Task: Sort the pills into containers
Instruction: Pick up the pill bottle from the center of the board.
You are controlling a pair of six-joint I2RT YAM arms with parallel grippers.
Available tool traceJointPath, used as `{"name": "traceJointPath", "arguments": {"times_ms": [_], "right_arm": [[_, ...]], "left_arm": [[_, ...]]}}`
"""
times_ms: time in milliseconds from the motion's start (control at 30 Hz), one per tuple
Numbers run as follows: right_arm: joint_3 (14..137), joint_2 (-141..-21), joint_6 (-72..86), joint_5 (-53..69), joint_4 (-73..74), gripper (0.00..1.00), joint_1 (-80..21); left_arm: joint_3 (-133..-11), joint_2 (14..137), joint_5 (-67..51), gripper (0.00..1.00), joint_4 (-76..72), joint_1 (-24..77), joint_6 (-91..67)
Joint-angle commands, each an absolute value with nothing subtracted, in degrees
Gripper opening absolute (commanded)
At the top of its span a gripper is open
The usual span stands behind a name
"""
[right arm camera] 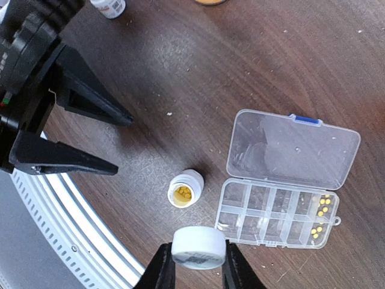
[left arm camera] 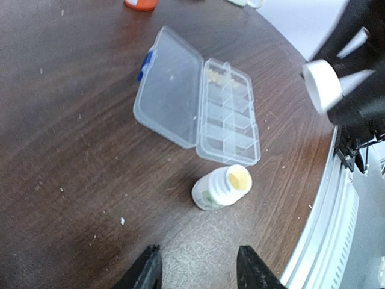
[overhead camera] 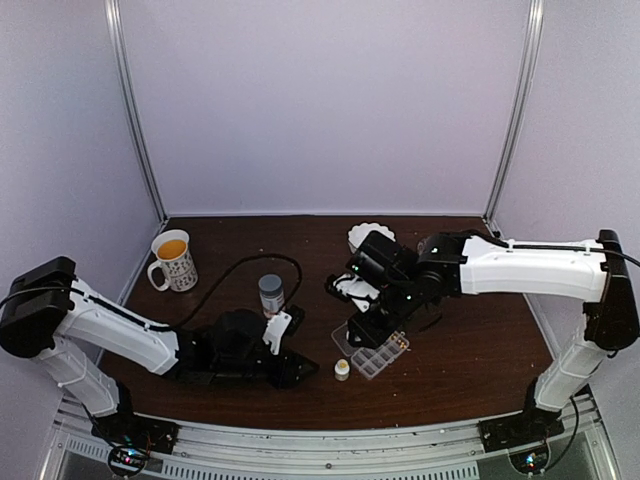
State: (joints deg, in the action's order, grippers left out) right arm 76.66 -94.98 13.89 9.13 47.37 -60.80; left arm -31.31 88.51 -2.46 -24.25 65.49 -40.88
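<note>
Clear box [right arm camera: 295,150], pills [right arm camera: 325,206] in 2 cells [right arm camera: 304,235]; L end effector [left arm camera: 198,256] agape, R end effector [right arm camera: 197,260] tight on cap [right arm camera: 198,244].

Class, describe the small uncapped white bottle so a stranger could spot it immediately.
Find the brown table, then the clear pill box lying open near its front edge. Beside the box sits the white bottle; unlike the grey-capped bottle behind, it is uncapped.

You see yellow pills [right arm camera: 325,209] in the clear pill box [right arm camera: 295,150] with its blue clasp [right arm camera: 305,120], a white bottle [right arm camera: 191,179], a white cap [right arm camera: 198,247], and a dark brown wood-grain table [right arm camera: 240,60].
</note>
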Motion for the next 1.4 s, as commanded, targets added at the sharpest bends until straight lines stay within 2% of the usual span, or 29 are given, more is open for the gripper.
{"name": "traceJointPath", "arguments": {"times_ms": [0, 167, 367, 600, 900, 1100, 1367], "right_arm": [[73.4, -89.5, 15.0, 7.3, 42.9, 0.11, -59.0], [71.2, -84.8, 14.1, 7.8, 41.2, 0.11, -57.3], [69.8, -81.5, 12.7, 9.0, 40.6, 0.11, -55.3], [68.1, -80.3, 12.6, 10.6, 39.1, 0.12, -54.7], [64.6, -77.7, 13.4, 11.4, 36.9, 0.12, -54.4], [64.1, -76.6, 13.3, 11.4, 37.0, 0.12, -54.2], [64.0, -75.8, 12.9, 11.3, 37.3, 0.12, -53.9]], "left_arm": [[-32.5, 85.0, 6.8, 0.46, -26.6, 67.8, -31.7], [-28.9, 85.8, 14.1, 0.47, -37.6, 70.3, -23.2], [-21.8, 91.8, 13.3, 0.50, -61.1, 73.6, -13.4], [-26.1, 98.9, 10.3, 0.49, -58.0, 77.3, -6.1], [-29.1, 105.3, 12.0, 0.54, -58.3, 77.3, -6.6], [-29.2, 106.9, 17.3, 0.63, -58.9, 77.3, -8.9], [-31.5, 109.5, 16.7, 0.63, -57.7, 77.0, -10.4]]}}
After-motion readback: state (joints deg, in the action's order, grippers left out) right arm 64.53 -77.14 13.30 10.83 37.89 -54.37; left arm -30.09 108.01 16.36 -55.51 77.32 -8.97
